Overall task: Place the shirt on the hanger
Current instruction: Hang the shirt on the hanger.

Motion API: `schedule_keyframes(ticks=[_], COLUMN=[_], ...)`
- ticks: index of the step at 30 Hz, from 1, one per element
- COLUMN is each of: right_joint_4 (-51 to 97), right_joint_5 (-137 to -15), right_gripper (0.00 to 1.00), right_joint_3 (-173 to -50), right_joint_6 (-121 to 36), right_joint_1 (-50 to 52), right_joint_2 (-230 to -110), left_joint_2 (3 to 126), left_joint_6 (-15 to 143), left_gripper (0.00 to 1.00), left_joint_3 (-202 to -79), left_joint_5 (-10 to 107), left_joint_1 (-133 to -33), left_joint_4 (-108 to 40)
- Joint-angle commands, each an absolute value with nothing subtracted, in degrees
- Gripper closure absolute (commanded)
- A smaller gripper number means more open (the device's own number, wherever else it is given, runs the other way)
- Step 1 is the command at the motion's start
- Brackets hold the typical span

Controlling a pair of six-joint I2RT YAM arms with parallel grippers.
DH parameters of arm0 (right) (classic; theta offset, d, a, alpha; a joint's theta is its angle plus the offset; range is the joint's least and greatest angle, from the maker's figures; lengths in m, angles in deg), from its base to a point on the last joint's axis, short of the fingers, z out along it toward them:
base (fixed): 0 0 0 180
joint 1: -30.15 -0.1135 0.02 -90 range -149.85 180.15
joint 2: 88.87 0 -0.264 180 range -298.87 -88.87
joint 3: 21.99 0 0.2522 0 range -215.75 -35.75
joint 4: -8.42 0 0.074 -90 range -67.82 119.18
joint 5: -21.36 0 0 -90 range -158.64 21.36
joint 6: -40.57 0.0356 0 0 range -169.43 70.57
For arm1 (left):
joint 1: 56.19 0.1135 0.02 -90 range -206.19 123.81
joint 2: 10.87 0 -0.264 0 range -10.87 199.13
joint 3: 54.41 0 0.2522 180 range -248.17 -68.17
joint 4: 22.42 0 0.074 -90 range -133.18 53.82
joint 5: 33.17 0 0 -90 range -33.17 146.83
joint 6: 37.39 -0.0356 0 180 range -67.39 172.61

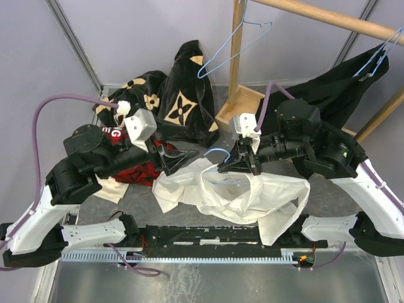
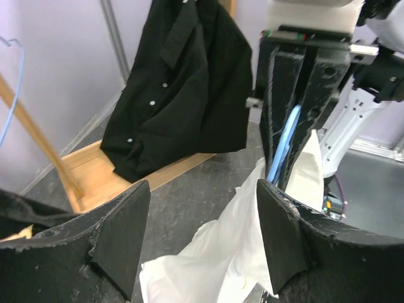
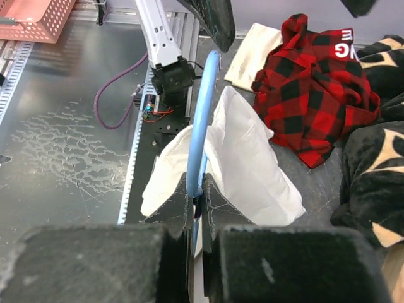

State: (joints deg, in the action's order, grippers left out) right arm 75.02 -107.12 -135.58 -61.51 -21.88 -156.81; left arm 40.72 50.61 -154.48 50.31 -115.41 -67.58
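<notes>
The right gripper [image 1: 225,166] sat just right of the overhead frame's centre, its jaws pinched tight on the hanger [image 1: 216,152]. The hanger's light-blue wire curved out to the left of the fingertips. In the right wrist view the same gripper [image 3: 199,211] filled the bottom edge, and the hanger [image 3: 203,113] rose from between its fingers toward the top centre. The shirt [image 3: 246,158] was draped over the wire on both sides. Whether cloth was also caught in the grip could not be told.

The left gripper [image 1: 188,158] lay left of centre in the overhead view, jaws spread wide and holding nothing, its tips pointing at the hanger. In the left wrist view its two fingers [image 2: 120,233] framed the lower corners. Between them the shirt [image 2: 233,246] hung down from the hanger [image 2: 284,145], which the right gripper [image 2: 297,95] clamped at upper right.

From above, the shirt [image 1: 252,196] spread in a crumpled white heap across the lower middle, below both grippers. A red-and-black plaid shirt [image 3: 309,95] and a black garment with tan marks [image 3: 372,183] lay at the right of the right wrist view. A black shirt [image 2: 183,82] hung at the top centre of the left wrist view, above a wooden base [image 2: 95,170].
</notes>
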Motion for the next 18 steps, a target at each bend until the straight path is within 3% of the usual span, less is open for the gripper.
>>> schedule_keyframes(ticks=[1,11,15,18], right_joint_4=[68.88,69.16,71.69,71.74], right_joint_5=[-106.13,-106.41,-106.65,-106.69], right_gripper=[1.0,1.0,1.0,1.0], right_joint_3=[-134.53,-134.71,-135.06,-134.4], right_joint_6=[-61.06,-61.52,-62.62,-62.7], right_joint_1=[-23.55,-25.93,-26.89,-27.37], right_joint_2=[-156.47,-158.14,-159.31,-159.32], left_joint_2=[42.39,44.46,45.05,46.18], left_joint_6=[47.08,48.24,48.72,49.16], left_gripper=[0.26,0.31,0.45,0.61], left_joint_3=[-158.36,-157.45,-157.2,-157.69], left_joint_5=[41.26,33.33,31.79,30.32], left_joint_1=[-115.25,-115.31,-115.27,-115.26], left_joint_4=[-64.27,-63.01,-61.62,-61.72])
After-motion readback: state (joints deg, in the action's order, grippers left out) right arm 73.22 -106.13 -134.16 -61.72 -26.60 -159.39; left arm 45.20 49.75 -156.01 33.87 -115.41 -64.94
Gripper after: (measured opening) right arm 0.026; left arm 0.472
